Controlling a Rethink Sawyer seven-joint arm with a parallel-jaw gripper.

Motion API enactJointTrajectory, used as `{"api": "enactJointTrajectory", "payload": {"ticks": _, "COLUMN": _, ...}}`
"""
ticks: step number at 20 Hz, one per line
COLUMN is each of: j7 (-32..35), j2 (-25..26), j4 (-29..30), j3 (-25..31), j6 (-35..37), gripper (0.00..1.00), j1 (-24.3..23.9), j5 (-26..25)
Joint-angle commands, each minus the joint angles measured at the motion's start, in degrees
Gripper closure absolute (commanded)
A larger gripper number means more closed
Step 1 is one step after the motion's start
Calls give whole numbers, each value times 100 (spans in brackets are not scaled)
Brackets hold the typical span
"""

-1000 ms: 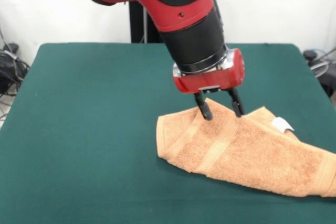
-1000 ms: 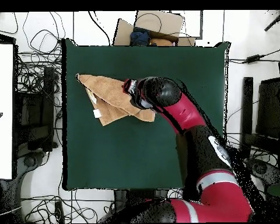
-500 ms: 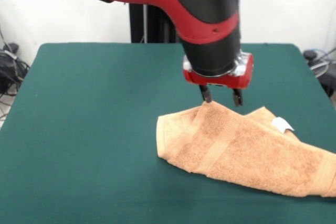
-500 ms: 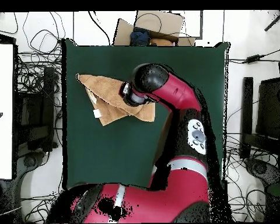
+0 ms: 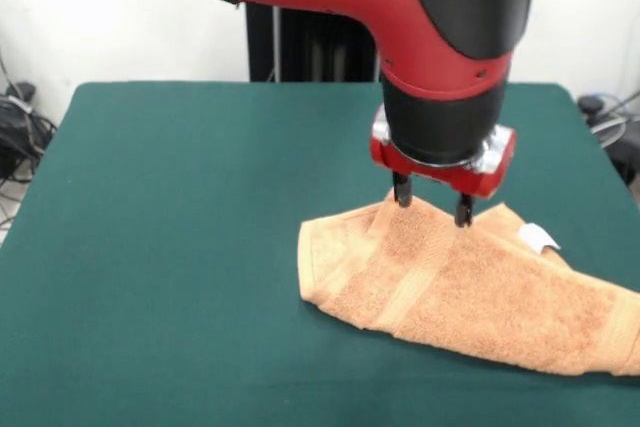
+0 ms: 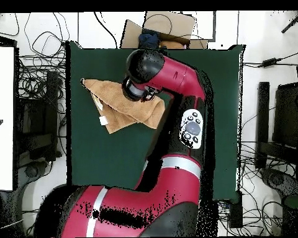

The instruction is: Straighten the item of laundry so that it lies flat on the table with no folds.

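Observation:
The orange-tan towel [image 5: 470, 287] lies folded and bunched on the right half of the dark green table [image 5: 180, 247], with a raised ridge at its far edge and a small white tag [image 5: 537, 237] on the right. My gripper [image 5: 433, 205] is open and empty. Its two black fingertips [image 5: 402, 193] hover over the ridge, well above the cloth. In the overhead view the towel [image 6: 111, 105] lies near the table's [image 6: 95, 161] left side. There the arm's wrist [image 6: 139, 80] covers the towel's right end and hides the gripper.
The black pedestal [image 5: 300, 47] stands behind the table's far edge. Cables [image 5: 15, 127] lie off the left side. In the overhead view a cardboard box [image 6: 167, 28] sits beyond the top edge and a white panel [image 6: 1, 118] at the left.
The arm has swung over and the gripper has turned almost in place above the towel's ridge, lifting slightly then dipping again. It stayed open. The towel has not moved.

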Motion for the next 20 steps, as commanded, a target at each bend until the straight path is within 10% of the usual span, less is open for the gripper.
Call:
{"api": "enactJointTrajectory", "payload": {"ticks": 1, "j7": 1695, "j2": 580, "j4": -892, "j3": -302, "j6": 175, "gripper": 0, "j1": 149, "j5": -320}}
{"api": "enactJointTrajectory", "payload": {"ticks": 13, "j7": 2019, "j2": 2376, "j4": -4365, "j3": -1273, "j6": 1582, "gripper": 0, "j1": 235, "j5": -95}}
{"api": "enactJointTrajectory", "payload": {"ticks": 20, "j7": 2015, "j2": 3484, "j4": -6084, "j3": -3738, "j6": 2577, "gripper": 0, "j1": -259, "j5": 2007}}
